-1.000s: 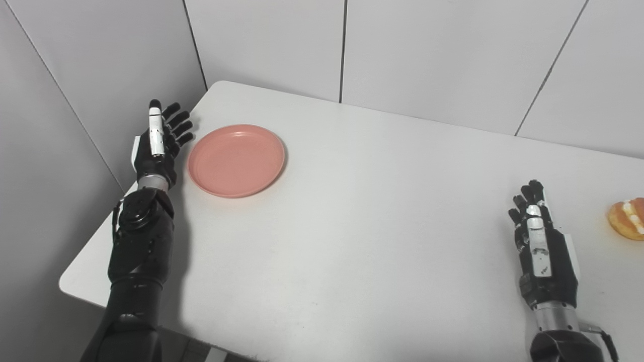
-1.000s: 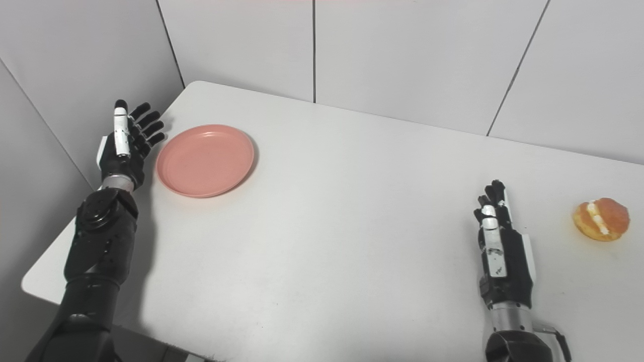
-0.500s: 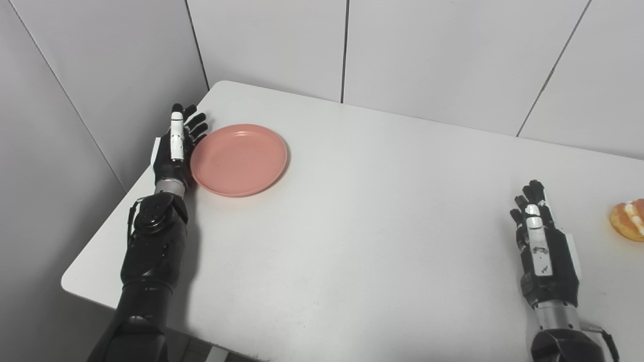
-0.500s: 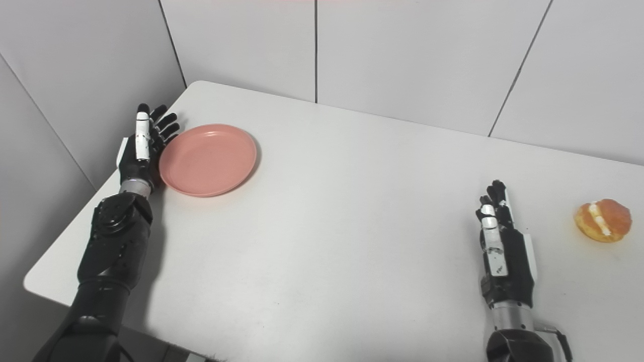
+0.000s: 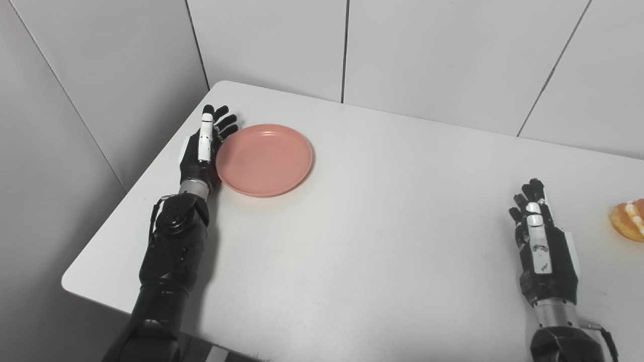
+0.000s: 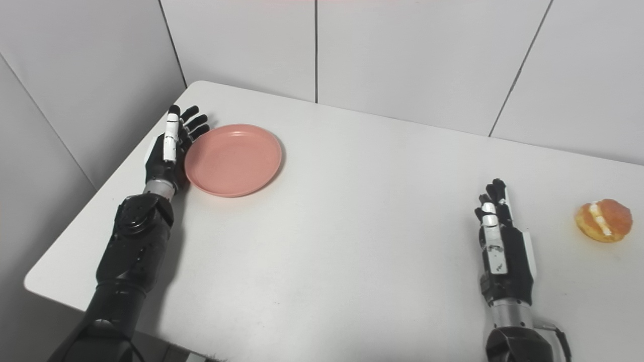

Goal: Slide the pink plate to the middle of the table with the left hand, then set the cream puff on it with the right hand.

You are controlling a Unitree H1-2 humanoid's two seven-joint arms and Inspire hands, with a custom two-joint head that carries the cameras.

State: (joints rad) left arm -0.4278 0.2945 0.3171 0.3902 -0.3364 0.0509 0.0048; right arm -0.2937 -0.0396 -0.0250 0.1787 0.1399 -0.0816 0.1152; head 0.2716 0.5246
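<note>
Cream puff (image 5: 629,219) is cut off by the frame's right edge.

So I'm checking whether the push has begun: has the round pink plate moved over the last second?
Yes. The round pink plate has slid rightward toward the table's middle, away from the white table's left edge, with the open left hand against its left rim.

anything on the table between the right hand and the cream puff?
Nothing. In the right eye view the table is bare between the right hand and the cream puff, which are apart.
</note>
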